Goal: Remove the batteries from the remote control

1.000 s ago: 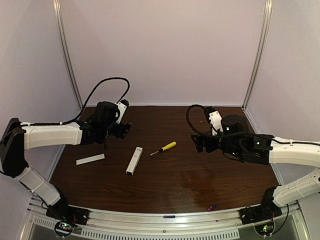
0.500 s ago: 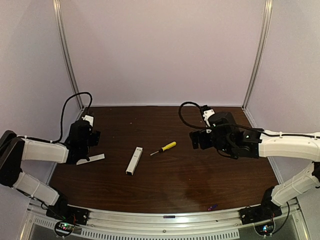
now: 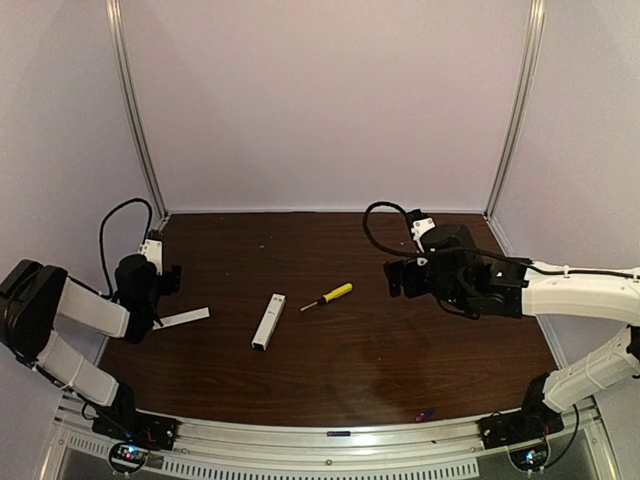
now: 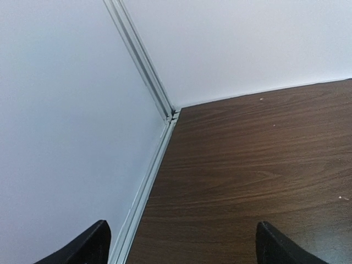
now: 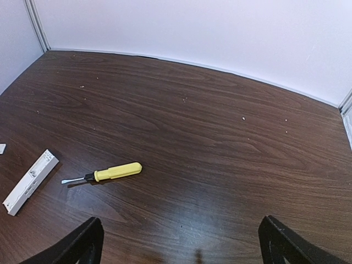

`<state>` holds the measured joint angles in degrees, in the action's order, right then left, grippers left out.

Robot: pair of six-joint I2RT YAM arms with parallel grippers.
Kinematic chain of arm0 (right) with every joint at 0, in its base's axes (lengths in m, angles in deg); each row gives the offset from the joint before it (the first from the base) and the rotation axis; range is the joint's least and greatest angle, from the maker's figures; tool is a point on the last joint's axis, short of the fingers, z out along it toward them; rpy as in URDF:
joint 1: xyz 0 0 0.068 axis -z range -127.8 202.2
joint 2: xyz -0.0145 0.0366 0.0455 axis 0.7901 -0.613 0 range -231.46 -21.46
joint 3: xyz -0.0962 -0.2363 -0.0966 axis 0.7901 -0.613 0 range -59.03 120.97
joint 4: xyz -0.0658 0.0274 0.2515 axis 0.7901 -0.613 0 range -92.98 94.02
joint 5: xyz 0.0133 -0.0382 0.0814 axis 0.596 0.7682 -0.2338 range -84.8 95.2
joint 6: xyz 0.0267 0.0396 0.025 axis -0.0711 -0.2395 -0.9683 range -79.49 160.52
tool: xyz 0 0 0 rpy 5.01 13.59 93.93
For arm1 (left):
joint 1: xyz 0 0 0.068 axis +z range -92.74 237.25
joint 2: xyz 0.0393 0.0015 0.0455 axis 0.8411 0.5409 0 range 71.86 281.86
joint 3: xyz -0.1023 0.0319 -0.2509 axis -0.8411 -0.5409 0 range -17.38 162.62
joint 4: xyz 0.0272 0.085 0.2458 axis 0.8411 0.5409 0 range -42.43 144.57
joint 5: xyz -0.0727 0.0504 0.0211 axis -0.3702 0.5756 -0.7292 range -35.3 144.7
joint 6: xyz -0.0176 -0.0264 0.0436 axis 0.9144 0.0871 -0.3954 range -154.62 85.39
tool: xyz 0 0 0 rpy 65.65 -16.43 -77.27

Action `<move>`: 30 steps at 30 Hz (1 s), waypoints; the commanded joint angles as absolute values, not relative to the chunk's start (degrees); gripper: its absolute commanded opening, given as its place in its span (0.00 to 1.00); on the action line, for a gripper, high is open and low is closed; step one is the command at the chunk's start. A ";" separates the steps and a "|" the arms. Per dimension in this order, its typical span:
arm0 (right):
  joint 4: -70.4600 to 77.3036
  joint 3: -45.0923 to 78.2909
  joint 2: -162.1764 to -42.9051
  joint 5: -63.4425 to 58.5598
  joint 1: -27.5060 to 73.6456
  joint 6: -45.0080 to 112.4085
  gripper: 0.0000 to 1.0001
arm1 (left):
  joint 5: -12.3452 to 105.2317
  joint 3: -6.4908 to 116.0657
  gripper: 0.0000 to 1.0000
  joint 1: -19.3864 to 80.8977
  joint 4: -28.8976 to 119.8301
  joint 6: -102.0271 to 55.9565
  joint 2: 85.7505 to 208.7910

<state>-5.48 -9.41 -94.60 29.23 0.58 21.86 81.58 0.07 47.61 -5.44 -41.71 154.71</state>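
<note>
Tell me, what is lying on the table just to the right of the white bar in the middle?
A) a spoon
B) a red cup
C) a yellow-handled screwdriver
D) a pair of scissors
C: the top view shows a yellow-handled screwdriver lying on the table just right of the remote control, apart from it.

Pale lilac walls (image 3: pixel 330 100) enclose the dark wood-grain bench (image 3: pixel 350 350) on three sides. Metal posts (image 3: pixel 135 110) stand at its far corners.
</note>
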 commanded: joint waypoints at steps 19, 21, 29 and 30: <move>18.33 -26.30 -86.48 43.51 4.54 33.97 1.00 | 59.90 -1.59 0.97 56.73 -20.33 -34.87 161.19; 21.14 -27.92 -85.44 42.41 6.04 37.05 1.00 | 59.93 -1.84 0.97 56.73 -22.08 -34.86 161.59; 30.07 -33.90 -83.10 39.42 13.44 48.44 1.00 | 59.72 -1.94 0.97 56.73 -22.54 -34.88 161.67; 30.75 -34.12 -83.63 40.21 14.23 48.43 1.00 | 59.71 -1.92 0.97 56.73 -22.56 -34.83 161.69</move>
